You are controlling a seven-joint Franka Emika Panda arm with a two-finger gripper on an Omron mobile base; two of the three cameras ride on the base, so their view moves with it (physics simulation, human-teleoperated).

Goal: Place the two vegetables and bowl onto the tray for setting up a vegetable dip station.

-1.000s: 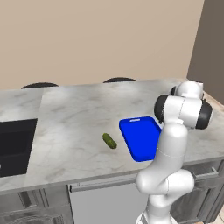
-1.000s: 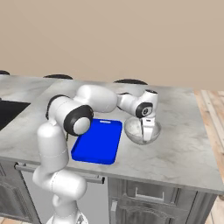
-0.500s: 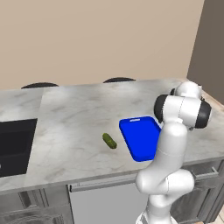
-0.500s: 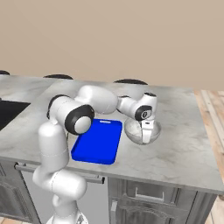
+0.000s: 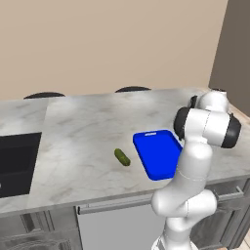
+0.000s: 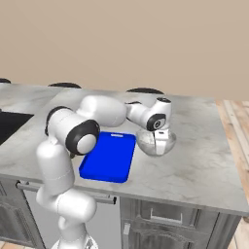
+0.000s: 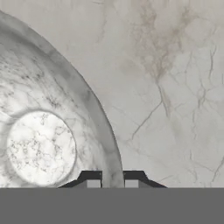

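The bowl is the step in hand; the gripper has its two fingers drawn together on the bowl's rim, one inside the wall and one outside, so the rim is pinched between them; the bowl is held just off the marble counter beside the right-hand long edge of the blue tray, near it but not on it. The tray itself is bare; the cucumber lies on the counter just off the tray's other side; I cannot pick out the carrot.

Next, by my judgement, the bowl wants its lift continued, a short carry sideways over the tray's low rim, and a level set-down; a one-sided pinch on a thick rim may let it tip.

The bowl is round and deep, greyish-white with dark speckles, with a thick rim and a pale flat bottom.
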